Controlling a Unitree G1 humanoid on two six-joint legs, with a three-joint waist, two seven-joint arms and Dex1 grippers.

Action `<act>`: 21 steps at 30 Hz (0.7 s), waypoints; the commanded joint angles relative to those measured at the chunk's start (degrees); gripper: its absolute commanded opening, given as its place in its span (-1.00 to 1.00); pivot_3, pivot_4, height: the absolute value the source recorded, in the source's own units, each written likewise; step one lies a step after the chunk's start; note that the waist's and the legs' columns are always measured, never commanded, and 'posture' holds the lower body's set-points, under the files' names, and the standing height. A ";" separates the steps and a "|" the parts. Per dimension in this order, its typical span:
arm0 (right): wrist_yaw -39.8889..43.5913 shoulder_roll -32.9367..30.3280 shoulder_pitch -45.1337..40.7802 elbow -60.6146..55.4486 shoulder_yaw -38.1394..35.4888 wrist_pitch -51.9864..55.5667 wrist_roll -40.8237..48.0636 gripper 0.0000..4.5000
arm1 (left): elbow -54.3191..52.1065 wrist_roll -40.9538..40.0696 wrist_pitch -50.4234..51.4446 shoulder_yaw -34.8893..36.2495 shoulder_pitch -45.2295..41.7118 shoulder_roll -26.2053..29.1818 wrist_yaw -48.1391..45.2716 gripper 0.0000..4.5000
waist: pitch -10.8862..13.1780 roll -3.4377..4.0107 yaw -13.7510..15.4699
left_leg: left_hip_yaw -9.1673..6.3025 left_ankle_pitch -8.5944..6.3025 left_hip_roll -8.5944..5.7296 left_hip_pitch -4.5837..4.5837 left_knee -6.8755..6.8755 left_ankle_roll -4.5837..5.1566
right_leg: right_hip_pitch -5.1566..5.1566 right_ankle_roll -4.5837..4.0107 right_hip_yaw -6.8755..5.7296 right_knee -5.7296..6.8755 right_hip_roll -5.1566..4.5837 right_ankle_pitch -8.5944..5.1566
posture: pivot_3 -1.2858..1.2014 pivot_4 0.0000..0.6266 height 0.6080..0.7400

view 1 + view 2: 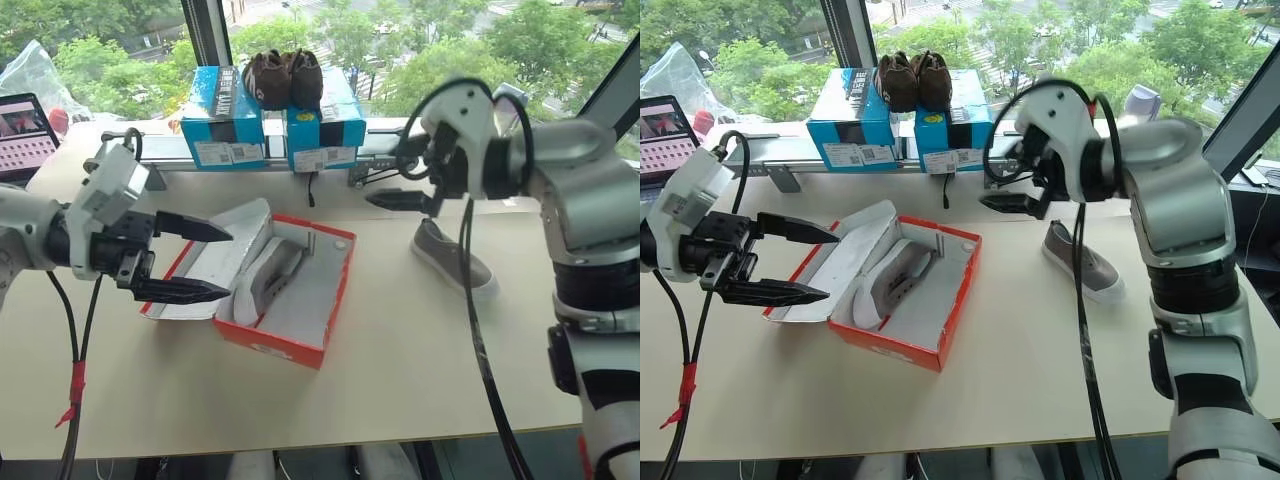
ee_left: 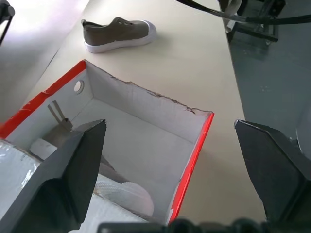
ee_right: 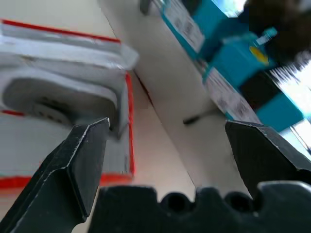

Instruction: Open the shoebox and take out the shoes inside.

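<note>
The shoebox (image 1: 300, 290) sits open at the table's centre, its lid folded out toward 9 o'clock. It is flat red cardboard with a white-grey inside and a torn edge along 1 wall, so it probably weighs little, slides easily and bends if squeezed; it is best steadied at a wall or rim.

1 of the 2 grey shoes (image 1: 268, 280) lies inside it against the lid side, on the bare cardboard. The other (image 1: 452, 258) rests on the table at 3 o'clock from the box, well apart. Both are low-top with white soles, likely light and soft in the upper but firm at the sole, so a grip across the heel collar or the sole edge should hold best.

The left gripper (image 1: 192, 258) hangs at 9 o'clock over the lid, jaws wide and empty. The right gripper (image 1: 405, 199) hovers at 2 o'clock, fingers spread, holding nothing.
</note>
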 commanded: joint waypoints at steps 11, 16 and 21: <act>-1.20 12.51 -5.17 28.72 17.59 -48.54 -15.01 0.99 | -4.48 0.13 1.65 11.31 10.12 3.34 2.94 1.00 | 0.02 0.00 -0.35 | -0.02 0.00 0.01 -0.05 0.02 -0.01 | -0.06 -0.02 -0.03 0.05 0.00 0.01 | 0.03 -0.52 1.00; -3.25 17.09 -6.20 38.64 19.82 -57.29 -19.20 0.99 | -7.85 -2.08 5.00 14.92 11.60 3.44 5.82 1.00 | 0.01 -0.01 -0.68 | -0.03 0.00 0.01 0.00 0.01 -0.01 | -0.04 -0.03 -0.03 0.10 0.00 0.02 | 0.03 -0.52 1.00; -4.76 20.91 -6.27 45.96 20.67 -61.01 -21.39 0.99 | -10.01 -3.89 7.65 17.52 12.68 3.74 8.03 1.00 | 0.01 -0.01 -0.65 | -0.04 0.01 0.01 0.02 0.01 -0.01 | -0.02 -0.04 -0.03 0.11 0.00 0.02 | 0.03 -0.52 1.00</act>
